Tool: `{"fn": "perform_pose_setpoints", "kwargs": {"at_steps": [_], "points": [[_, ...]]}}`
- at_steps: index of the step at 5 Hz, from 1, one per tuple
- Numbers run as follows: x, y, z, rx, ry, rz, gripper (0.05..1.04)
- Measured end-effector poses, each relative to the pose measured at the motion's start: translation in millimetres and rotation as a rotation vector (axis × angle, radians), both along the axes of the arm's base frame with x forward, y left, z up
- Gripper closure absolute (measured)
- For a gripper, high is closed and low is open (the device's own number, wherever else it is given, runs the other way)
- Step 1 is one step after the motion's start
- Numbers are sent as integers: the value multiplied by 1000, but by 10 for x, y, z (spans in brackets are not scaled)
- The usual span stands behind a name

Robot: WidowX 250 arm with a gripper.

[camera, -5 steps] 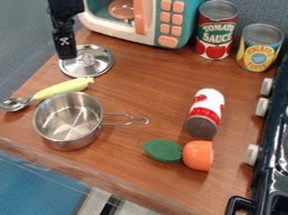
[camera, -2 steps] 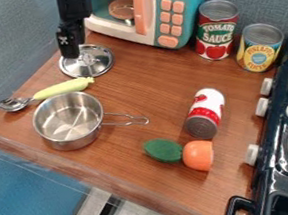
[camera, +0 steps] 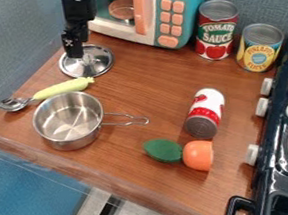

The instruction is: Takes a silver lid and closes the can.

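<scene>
The black gripper [camera: 77, 49] hangs at the upper left, over the left back part of the silver lid [camera: 98, 64]. Its lower end overlaps the lid in the view, just beside the knob; whether they touch I cannot tell. Flat on the table, the round lid lies with its knob up. Closer to the front left edge stands an uncovered silver pot [camera: 69, 121], its wire handle pointing right. Two upright cans, a red one [camera: 216, 33] and a yellow one [camera: 259, 50], stand at the back right. A red and white can [camera: 206, 111] lies on its side right of centre.
A teal toy microwave [camera: 184, 5] stands behind the lid. Between lid and pot lies a spoon with a pale yellow handle [camera: 63, 88]. A green leaf-shaped piece [camera: 163, 150] and an orange piece [camera: 198, 155] lie near the front. The dark stove [camera: 282, 160] borders the right side.
The gripper has shifted a little to the right, from the lid's left edge to a place closer to its knob. The lid, pot and cans have stayed where they were.
</scene>
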State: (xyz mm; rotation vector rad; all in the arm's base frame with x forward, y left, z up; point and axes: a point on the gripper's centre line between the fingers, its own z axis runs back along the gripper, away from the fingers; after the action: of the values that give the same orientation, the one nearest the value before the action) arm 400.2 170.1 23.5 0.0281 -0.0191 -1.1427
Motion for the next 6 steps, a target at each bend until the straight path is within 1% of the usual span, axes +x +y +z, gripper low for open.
{"fn": "perform_pose_setpoints", "kwargs": {"at_steps": [1,2,3,4,5,6], "points": [[24,-36,-140,-2,2,-15,84],[29,-55,-200,-5,8,-15,123],[19,-84,-257,-3,20,-9,363],[22,-99,-288,-17,6,6,673],[6,-93,-302,-14,6,12,909],[-8,-96,-300,-13,7,16,1016]]}}
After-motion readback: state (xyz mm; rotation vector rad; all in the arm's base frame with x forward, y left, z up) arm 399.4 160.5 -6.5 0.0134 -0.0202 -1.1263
